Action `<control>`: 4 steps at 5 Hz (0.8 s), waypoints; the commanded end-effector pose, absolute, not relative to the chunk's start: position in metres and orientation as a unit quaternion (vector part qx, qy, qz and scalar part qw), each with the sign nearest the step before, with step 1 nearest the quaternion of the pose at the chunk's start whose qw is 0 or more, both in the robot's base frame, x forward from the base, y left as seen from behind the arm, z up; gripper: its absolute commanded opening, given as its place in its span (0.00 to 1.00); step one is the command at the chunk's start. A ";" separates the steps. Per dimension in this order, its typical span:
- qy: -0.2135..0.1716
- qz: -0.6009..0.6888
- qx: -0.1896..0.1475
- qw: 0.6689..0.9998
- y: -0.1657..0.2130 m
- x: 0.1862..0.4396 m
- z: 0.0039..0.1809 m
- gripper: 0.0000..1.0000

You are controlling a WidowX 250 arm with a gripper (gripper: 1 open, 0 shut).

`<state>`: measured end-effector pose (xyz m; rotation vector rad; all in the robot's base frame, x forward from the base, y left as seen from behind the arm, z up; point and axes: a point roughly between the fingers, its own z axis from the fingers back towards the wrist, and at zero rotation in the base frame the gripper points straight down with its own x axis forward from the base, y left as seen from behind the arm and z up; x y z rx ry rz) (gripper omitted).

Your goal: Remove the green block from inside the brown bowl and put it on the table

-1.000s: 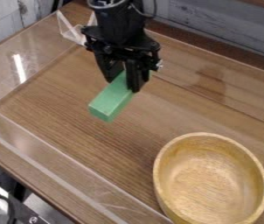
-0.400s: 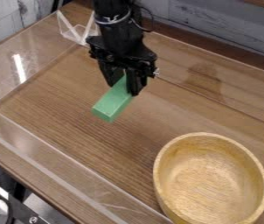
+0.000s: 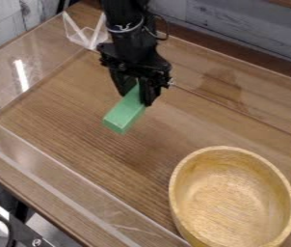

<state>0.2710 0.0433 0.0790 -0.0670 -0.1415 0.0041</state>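
Your hand (image 3: 138, 81) clamped shut on upper end of green block (image 3: 125, 109), holding it tilted over wooden table (image 3: 77, 116). Block outside round wooden bowl (image 3: 233, 198), well apart from it.

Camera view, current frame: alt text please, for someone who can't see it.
A black robot claw grips a flat, bright green rectangular block over a brown wood-grain table, away from the round, light tan wooden bowl at lower right. Whether the block touches the table is unclear.
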 end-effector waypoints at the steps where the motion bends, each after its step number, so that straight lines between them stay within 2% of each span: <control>1: -0.100 0.005 -0.024 0.995 0.050 0.282 0.089 0.00; 4: -0.103 0.013 -0.021 0.994 0.054 0.286 0.081 0.00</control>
